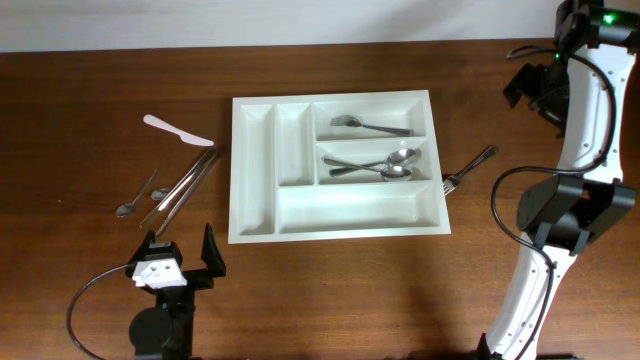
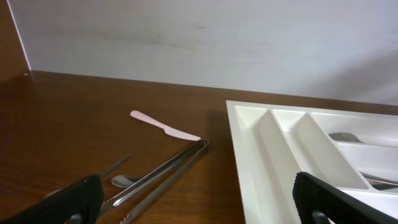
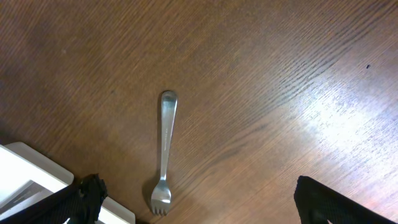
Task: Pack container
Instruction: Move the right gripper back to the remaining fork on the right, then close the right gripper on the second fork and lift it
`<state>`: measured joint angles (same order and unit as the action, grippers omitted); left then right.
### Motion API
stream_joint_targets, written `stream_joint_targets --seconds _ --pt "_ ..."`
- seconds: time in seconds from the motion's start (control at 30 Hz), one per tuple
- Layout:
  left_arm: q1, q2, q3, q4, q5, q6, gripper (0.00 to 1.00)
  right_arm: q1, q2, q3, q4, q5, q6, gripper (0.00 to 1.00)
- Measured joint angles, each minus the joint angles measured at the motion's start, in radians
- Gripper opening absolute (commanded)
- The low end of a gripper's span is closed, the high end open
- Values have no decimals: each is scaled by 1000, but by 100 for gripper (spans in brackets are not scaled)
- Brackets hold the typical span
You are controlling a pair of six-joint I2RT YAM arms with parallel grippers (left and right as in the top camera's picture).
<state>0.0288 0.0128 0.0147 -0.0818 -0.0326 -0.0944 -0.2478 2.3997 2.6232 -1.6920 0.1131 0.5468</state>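
Overhead we see the smooth white plastic container [image 1: 254, 170] at the middle of the counter [image 1: 100, 80]; the right wrist, unlike the left, shows a slim steel fork [image 3: 165, 143] beneath our spread right gripper [image 3: 208, 205], the left gripper [image 2: 199, 202] likewise spread.

Left wrist view now: the tray [image 2: 261, 143] runs off the right and bottom edges, most compartments clipped. The tongs [image 2: 168, 171] run out at the bottom. A small spoon [image 2: 123, 181] beside them. Of the left gripper [image 2: 196, 186] only finger tips show. Right wrist view: one tray corner, right gripper [image 3: 196, 186] fingers clipped at the bottom.
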Motion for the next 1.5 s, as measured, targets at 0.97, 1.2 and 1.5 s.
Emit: stream_joint_targets --seconds 0.97,1.2,1.5 --pt "0 0 0 0 0 0 99 125 -345 -941 647 -164 453 95" --pt "0 0 0 0 0 0 99 125 -345 -994 637 -164 544 94" --pt "0 0 0 0 0 0 99 125 -345 -1076 663 -164 557 87"
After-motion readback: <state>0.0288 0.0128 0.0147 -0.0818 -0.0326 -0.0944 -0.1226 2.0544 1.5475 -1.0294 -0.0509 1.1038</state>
